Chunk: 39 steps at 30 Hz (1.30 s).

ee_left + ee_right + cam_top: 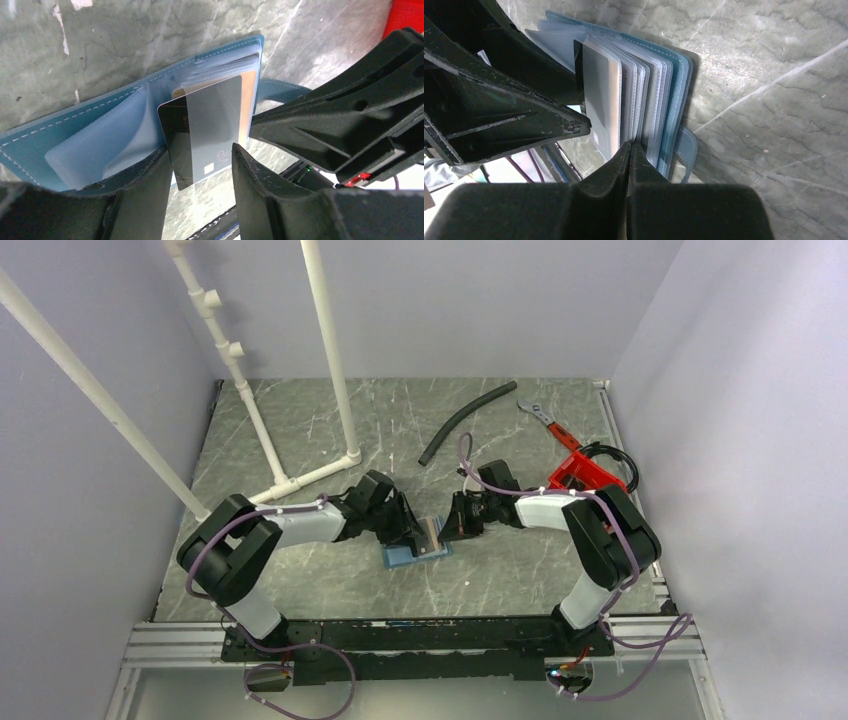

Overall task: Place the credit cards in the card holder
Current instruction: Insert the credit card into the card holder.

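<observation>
Blue leather holder point(75, 125) lies open on the grey marbled table point(125, 30), between the two arms. Left pincer point(200, 150) is opening over a dark card point(210, 120); the card's far end sits partly inside a clear sleeve point(220, 70) of the holder. A tan card point(248, 100) shows just behind it, deeper in the sleeves. Right pincer point(630, 147) is clenched on the edge of the holder's fanned sleeves, lifting them off the table. A red bin point(585, 475) and black hose point(465, 420) lie well apart from them.
</observation>
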Tool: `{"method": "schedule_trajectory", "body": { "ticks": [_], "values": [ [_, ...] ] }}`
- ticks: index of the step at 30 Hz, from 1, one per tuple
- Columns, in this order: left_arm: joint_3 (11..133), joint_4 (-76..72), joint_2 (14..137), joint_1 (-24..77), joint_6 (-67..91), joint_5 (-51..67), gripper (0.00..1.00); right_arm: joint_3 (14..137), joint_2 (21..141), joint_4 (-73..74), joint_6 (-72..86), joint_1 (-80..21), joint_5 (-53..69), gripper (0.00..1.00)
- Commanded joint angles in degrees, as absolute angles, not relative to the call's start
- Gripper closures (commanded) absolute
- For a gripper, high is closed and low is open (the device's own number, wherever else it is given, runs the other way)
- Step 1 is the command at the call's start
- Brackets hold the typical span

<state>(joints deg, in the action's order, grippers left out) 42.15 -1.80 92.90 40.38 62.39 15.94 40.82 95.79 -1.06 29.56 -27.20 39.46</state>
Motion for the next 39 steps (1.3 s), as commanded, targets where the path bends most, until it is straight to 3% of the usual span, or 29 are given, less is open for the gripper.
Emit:
{"method": "schedule_trajectory", "body": {
  "ticks": [1, 15, 19, 21, 23, 24, 30, 34, 36, 39],
  "values": [
    [48.03, 3.95, 95.9, 42.4, 61.0, 12.24, 0.49, 39.47, 95.16, -7.29, 32.52, -28.91, 40.47, 1.0],
    [52.02, -2.57, 95.14, 48.15, 55.04, 11.26, 0.43, 39.18, 94.61, -7.65, 33.17, -29.62, 39.92, 1.0],
    [50.03, -0.42, 93.71, 48.11, 56.56, 10.42, 0.44, 41.35, 92.83, -1.72, 30.55, -29.26, 36.65, 1.0],
    [47.27, -1.89, 91.35, 47.54, 56.26, 10.6, 0.4, 42.35, 91.24, 1.39, 29.89, -28.7, 35.3, 0.99],
    [46.21, -1.05, 89.4, 46.5, 55.85, 12.3, 0.35, 44.03, 89.49, 6.12, 29.09, -27.81, 33.22, 0.94],
    [46.41, 0.63, 88.38, 46.11, 55.24, 12.74, 0.28, 45.09, 88.42, 8.63, 28.59, -27.46, 32.32, 0.91],
    [48.03, 8.98, 81.23, 43.92, 50.44, 16.2, 0.26, 53.27, 79.6, 24.51, 26.32, -22.94, 24.44, 0.71],
    [50.9, 15.42, 77.9, 41.45, 46.55, 19.12, 0.2, 55.35, 73.81, 34.33, 22.97, -13.59, 18.4, 0.57],
    [52.29, 17.86, 77.77, 39.94, 44.47, 20.59, 0.02, 55.4, 71.93, 36.89, 21.41, -9.99, 18.03, 0.48],
    [52.95, 18.57, 79.73, 38.16, 43.47, 24.74, 0.01, 55.85, 71.9, 38.03, 21.37, -10.48, 21.74, 0.35]
  ]
}}
